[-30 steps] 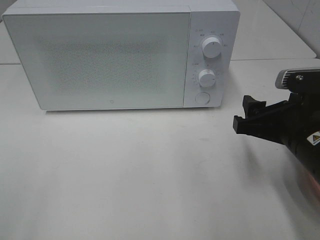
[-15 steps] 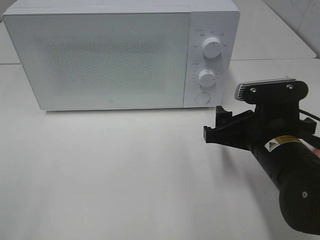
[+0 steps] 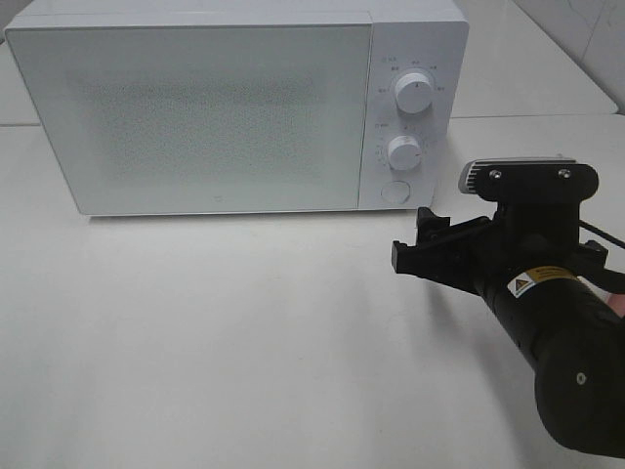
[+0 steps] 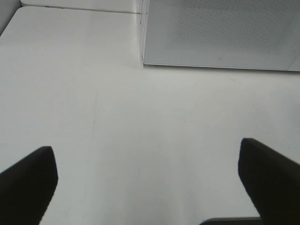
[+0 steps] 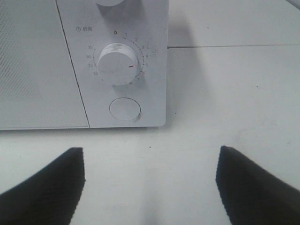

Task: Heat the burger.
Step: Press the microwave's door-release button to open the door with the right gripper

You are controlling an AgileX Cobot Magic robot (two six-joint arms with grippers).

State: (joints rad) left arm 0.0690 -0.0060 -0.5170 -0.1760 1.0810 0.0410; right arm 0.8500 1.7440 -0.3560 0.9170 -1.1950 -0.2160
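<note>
The burger is out of view in every frame. The white microwave point(image 3: 195, 107) stands at the back of the table with its door shut. My right gripper point(image 3: 410, 237) hovers open over the table just in front of the control panel, with nothing between its fingers. In the right wrist view the right gripper point(image 5: 150, 154) faces the timer knob point(image 5: 117, 63) and the round button point(image 5: 124, 108). My left gripper point(image 4: 146, 152) is open and empty above bare table, with the microwave door point(image 4: 220, 33) ahead of it. The exterior high view does not show the left arm.
The panel carries an upper knob point(image 3: 414, 94), a lower knob point(image 3: 403, 151) and a round button point(image 3: 394, 191). The white table point(image 3: 244, 332) spreads in front of the microwave. A pink sliver point(image 3: 617, 305) shows beside the right arm; I cannot tell what it is.
The right arm has swung in from the right edge toward the microwave's control panel, with its jaws still apart. The microwave has not moved.
</note>
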